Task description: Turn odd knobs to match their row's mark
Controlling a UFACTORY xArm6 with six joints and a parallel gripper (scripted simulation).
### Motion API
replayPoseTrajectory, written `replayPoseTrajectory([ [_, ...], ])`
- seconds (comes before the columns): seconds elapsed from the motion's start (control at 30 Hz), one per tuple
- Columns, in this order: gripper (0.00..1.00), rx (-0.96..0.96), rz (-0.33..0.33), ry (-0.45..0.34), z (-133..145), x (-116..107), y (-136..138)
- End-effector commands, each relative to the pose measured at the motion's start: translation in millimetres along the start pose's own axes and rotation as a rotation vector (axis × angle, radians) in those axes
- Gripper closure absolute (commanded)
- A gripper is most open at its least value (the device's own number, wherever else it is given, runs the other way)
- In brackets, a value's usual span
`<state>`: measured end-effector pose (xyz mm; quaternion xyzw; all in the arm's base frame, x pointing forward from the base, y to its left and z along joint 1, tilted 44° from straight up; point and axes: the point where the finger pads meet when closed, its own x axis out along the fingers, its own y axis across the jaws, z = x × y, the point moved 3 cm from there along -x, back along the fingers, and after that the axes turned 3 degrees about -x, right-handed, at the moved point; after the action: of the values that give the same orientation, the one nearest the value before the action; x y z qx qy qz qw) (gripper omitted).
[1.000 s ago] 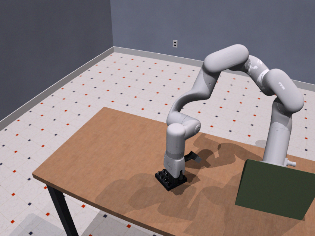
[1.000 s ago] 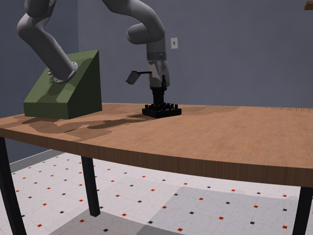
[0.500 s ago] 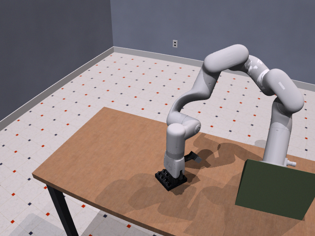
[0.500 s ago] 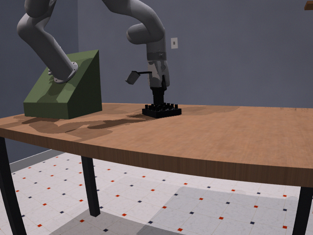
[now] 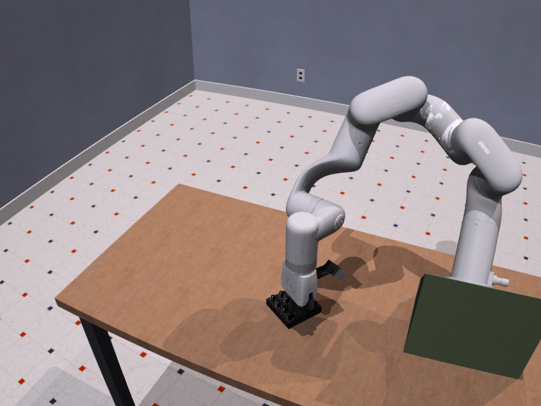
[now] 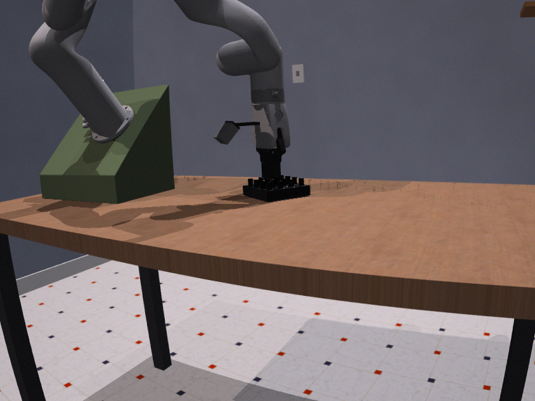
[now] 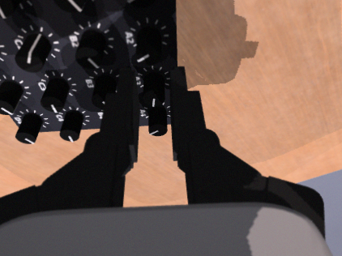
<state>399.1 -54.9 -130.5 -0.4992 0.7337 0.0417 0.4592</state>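
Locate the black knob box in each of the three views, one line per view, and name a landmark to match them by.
Top: the black knob box sits low and centre on the wooden table, under the gripper.
Exterior: centre, on the table's far part, below the gripper.
Wrist: upper left, knob A4 between the open fingers.
Shared landmark: the black gripper fingers.

knob box (image 7: pixel 81 55) cut off top-left, claw (image 7: pixel 154 116) hiding B4 (label unreadable)
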Motion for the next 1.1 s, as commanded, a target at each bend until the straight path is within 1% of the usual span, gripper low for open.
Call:
replayPoseTrajectory([
  [0.0, 0.81, 0.001, -0.002, -0.002, 0.8, -1.1, -0.8],
  [0.47, 0.81, 0.001, -0.002, -0.002, 0.8, -3.4, -0.8],
  [0.87, 0.81, 0.001, -0.002, -0.003, 0.8, -31.7, -0.8],
  [1.07, 0.81, 0.001, -0.002, -0.003, 0.8, -36.6, -0.8],
])
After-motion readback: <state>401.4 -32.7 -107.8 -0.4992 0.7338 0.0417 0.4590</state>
